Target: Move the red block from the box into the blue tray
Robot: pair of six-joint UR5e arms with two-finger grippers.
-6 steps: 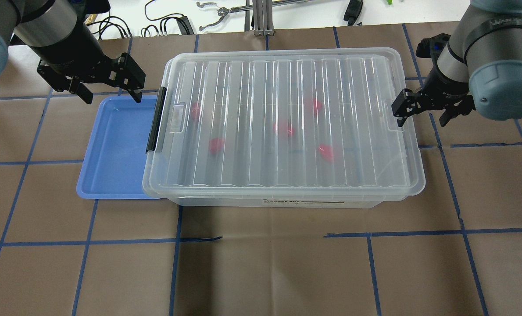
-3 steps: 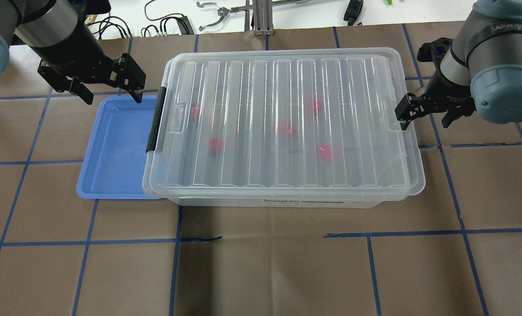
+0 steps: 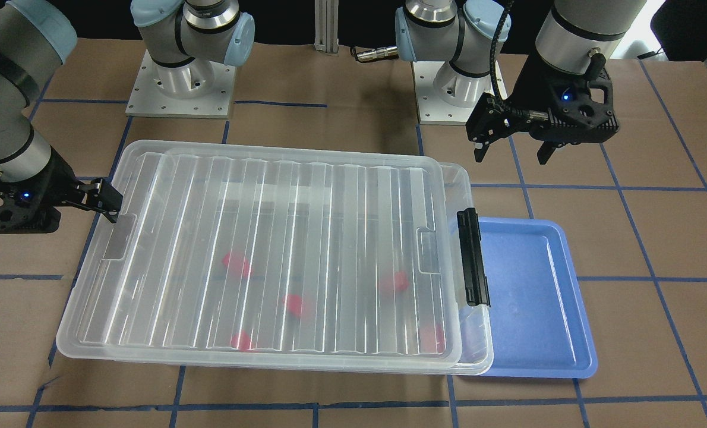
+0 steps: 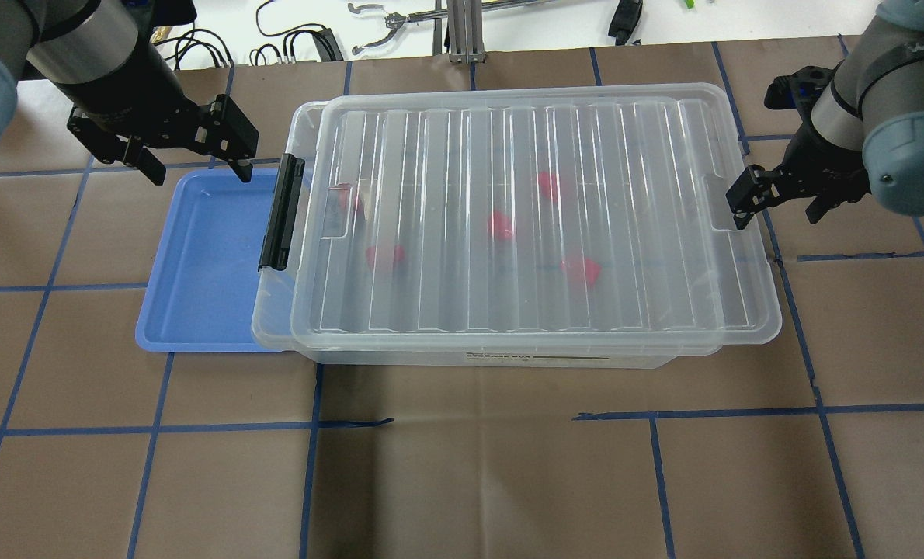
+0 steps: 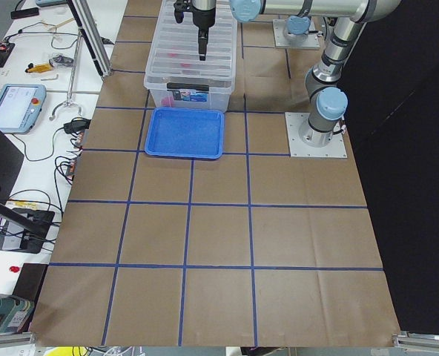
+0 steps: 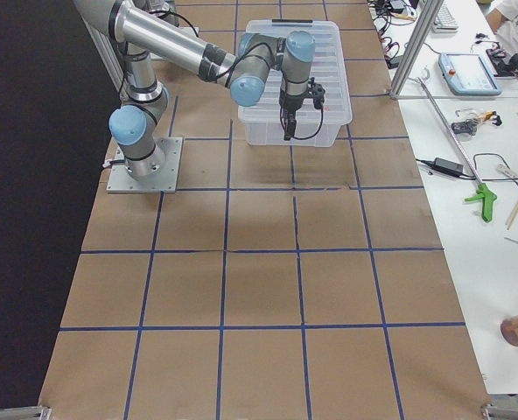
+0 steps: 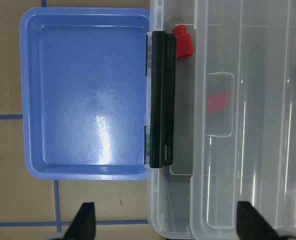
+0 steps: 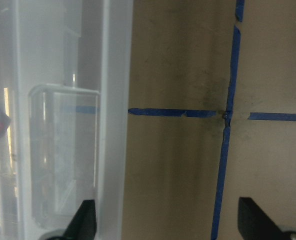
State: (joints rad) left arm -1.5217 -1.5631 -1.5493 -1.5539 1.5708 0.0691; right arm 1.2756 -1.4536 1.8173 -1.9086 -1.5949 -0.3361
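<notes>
Along near wall of box point(image 4: 384, 355), label point(image 4: 537, 358) "STORAGE BOX"

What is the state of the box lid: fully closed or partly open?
Partly open. The lid sits shifted toward the robot's right, overhanging the box, leaving a gap beside the black latch.

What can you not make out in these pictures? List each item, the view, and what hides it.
- red blocks: overhead view, shapes blurred by the ribbed lid.
- blue tray: overhead view, one side hidden under the box.
- right gripper: right wrist view, fingers cut off by the bottom edge.
- Side views: blocks too small to count.
</notes>
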